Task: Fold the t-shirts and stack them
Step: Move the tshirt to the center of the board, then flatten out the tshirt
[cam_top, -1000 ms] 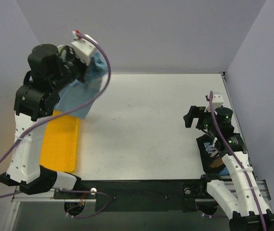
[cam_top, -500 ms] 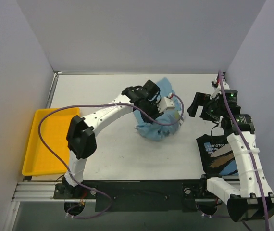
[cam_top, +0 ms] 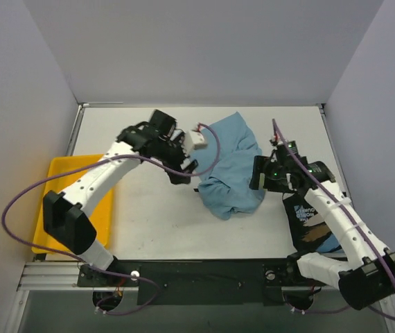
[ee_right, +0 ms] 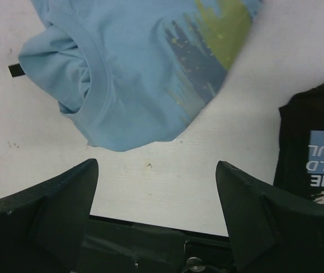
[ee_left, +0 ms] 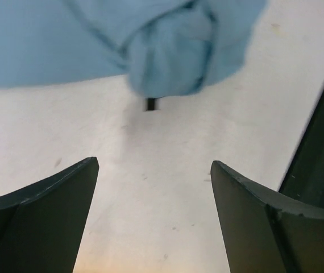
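Note:
The light blue t-shirt [cam_top: 231,166] lies crumpled in a heap at the middle of the table. Its collar and a green and grey print [ee_right: 133,74] show in the right wrist view. My left gripper [cam_top: 186,171] hangs just left of the heap, open, with only bare table between its fingers [ee_left: 153,170]; the blue cloth [ee_left: 150,40] lies ahead of them. My right gripper [cam_top: 261,177] is at the heap's right edge, open and empty [ee_right: 156,170]. The black t-shirt [cam_top: 310,220] with pale print lies folded at the near right, partly under my right arm, and it shows again [ee_right: 315,148] at the right edge of the right wrist view.
A yellow plastic tray [cam_top: 80,201] sits at the near left of the table. Purple-grey walls close in the left, back and right sides. A black rail [cam_top: 204,274] runs along the near edge between the arm bases.
My left arm swung from above the tray to the table's middle with the blue shirt, let it go there and drew back left, opening. My right arm moved left toward the heap.

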### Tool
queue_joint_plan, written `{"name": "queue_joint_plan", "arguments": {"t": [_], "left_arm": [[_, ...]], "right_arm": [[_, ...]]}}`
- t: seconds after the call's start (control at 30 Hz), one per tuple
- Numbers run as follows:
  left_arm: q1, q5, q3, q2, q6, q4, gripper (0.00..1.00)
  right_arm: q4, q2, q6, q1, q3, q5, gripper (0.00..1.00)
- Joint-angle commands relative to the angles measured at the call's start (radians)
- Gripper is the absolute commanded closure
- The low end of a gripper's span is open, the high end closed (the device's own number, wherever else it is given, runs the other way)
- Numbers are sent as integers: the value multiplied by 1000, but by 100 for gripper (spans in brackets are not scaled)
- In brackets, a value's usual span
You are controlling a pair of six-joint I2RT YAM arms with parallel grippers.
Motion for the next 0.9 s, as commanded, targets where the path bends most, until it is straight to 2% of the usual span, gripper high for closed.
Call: {"name": "queue_joint_plan", "arguments": {"t": [0.0,0.13,0.17,0.2,0.27,0.3,0.37,0.5,0.67,0.77,0.83,0.87], "left_arm": [[276,-73,-21,-88,-146,101,9],[473,-73,-73,-111,-197,109,9],[496,-64,-82,-128,-207,114,9],[551,-36,-98,-134,-209,117,9],[605,-30,-118,-163,-211,123,8],[628,-36,-127,-181,-206,123,8],[653,-48,-138,-203,-203,127,8],[668,-58,-139,-221,-197,129,8],[670,-68,-115,-226,-183,124,8],[670,-50,-101,-229,-185,134,8],[670,-44,-86,-226,-185,138,7],[668,-42,-73,-225,-186,135,7]], "right_arm": [[2,151,107,179,19,187,19],[7,421,113,258,131,150,18],[6,512,104,287,149,150,21],[3,551,95,314,186,85,23],[-7,660,63,351,247,-4,50],[-13,711,30,371,279,-34,73],[-42,743,-45,434,375,-87,100],[-100,676,-163,522,583,-196,100],[-94,457,-278,519,666,-457,100],[-86,300,-297,451,639,-566,100],[-70,213,-271,308,584,-670,100],[-54,163,-257,275,555,-680,100]]}}
